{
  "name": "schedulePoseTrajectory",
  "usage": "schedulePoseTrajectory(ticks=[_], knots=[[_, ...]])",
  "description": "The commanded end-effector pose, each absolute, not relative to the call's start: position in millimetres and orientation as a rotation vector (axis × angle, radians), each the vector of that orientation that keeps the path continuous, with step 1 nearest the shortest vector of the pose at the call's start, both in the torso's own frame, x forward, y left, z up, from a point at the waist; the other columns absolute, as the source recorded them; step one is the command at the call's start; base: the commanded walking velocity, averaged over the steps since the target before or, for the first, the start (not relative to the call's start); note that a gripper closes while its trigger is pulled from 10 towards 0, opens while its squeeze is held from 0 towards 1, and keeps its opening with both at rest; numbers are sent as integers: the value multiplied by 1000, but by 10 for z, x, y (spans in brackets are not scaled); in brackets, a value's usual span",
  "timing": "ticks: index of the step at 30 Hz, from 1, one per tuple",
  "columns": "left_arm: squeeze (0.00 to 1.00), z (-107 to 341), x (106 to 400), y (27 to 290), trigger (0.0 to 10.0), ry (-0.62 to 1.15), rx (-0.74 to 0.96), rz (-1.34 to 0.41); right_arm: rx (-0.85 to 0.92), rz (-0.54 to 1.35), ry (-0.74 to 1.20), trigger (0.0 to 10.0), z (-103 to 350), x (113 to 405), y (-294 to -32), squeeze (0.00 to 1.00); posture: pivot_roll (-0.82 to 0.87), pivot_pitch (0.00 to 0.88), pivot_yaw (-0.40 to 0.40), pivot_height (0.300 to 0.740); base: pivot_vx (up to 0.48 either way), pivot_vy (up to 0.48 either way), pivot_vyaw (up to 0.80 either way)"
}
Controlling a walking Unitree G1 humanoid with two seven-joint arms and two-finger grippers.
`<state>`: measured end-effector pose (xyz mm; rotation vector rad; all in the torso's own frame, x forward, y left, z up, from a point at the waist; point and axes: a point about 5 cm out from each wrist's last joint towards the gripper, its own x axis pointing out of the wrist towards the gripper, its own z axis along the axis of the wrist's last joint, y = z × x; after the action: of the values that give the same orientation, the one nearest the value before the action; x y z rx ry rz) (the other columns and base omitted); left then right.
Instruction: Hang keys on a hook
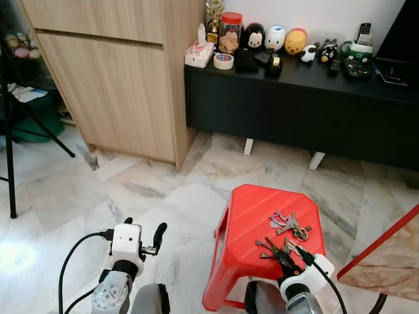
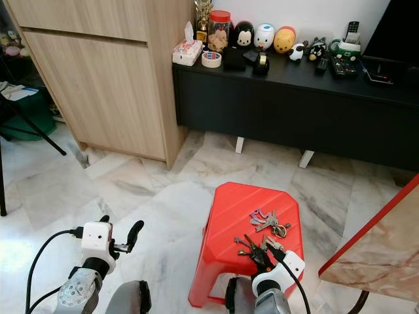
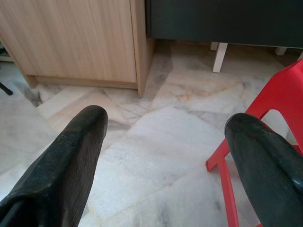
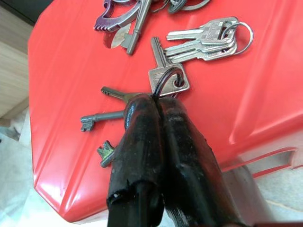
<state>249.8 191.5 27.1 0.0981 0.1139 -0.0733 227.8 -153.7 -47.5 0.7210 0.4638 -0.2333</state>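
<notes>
A red plastic stool stands on the marble floor just in front of me. Several keys lie on its seat. My right gripper is down at the seat, shut on the thin wire ring of the near key bunch, which has a silver key and dark old-style keys. A second bunch with a purple tag and silver keys lies further back on the seat. My left gripper hovers open over the floor to the left of the stool, with nothing between its fingers.
A light wooden cabinet stands at the back left. Beside it is a low black sideboard crowded with toys, jars and remotes. Black tripod legs stand at the far left. A marble-topped table edge with a red frame is close on my right.
</notes>
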Motion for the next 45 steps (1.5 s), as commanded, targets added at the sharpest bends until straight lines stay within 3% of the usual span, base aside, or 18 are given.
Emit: schedulePoseTrajectory(ticks=[1, 2, 3, 4, 5, 7, 10, 11, 45], knots=[[0, 247, 2472, 1901, 10000, 119, 109, -83, 698, -234, 479, 10000, -488, 2250, -1548, 0, 90, 66, -77, 597, 0, 0, 0], [0, 243, 2468, 1906, 10000, 121, 110, -82, 697, -229, 475, 10000, -482, 2254, -1542, 412, 90, 66, -77, 597, 0, 0, 0], [0, 243, 2468, 1906, 10000, 121, 110, -82, 697, -229, 475, 10000, -482, 2254, -1542, 412, 90, 66, -77, 597, 0, 0, 0], [0, 240, 2464, 1908, 10000, 122, 112, -81, 699, -231, 472, 10000, -477, 2258, -1537, 643, 91, 66, -77, 597, 0, 0, 0], [0, 240, 2464, 1908, 10000, 123, 111, -80, 701, -232, 471, 10000, -474, 2261, -1533, 965, 91, 66, -77, 597, 0, 0, 0], [0, 240, 2463, 1907, 10000, 122, 112, -81, 701, -232, 470, 10000, -468, 2269, -1526, 1000, 91, 66, -77, 597, 0, 0, 0], [0, 240, 2464, 1907, 10000, 122, 112, -81, 698, -235, 470, 10000, -462, 2277, -1520, 1000, 91, 66, -77, 597, 0, 0, 0], [0, 240, 2463, 1906, 10000, 122, 112, -81, 692, -242, 472, 10000, -460, 2280, -1522, 0, 92, 67, -77, 597, 0, 0, 0], [0, 235, 2459, 1867, 10000, 120, 145, -104, 682, -256, 511, 10000, -481, 2317, -1564, 0, 95, 71, -76, 597, 0, 0, 0]])
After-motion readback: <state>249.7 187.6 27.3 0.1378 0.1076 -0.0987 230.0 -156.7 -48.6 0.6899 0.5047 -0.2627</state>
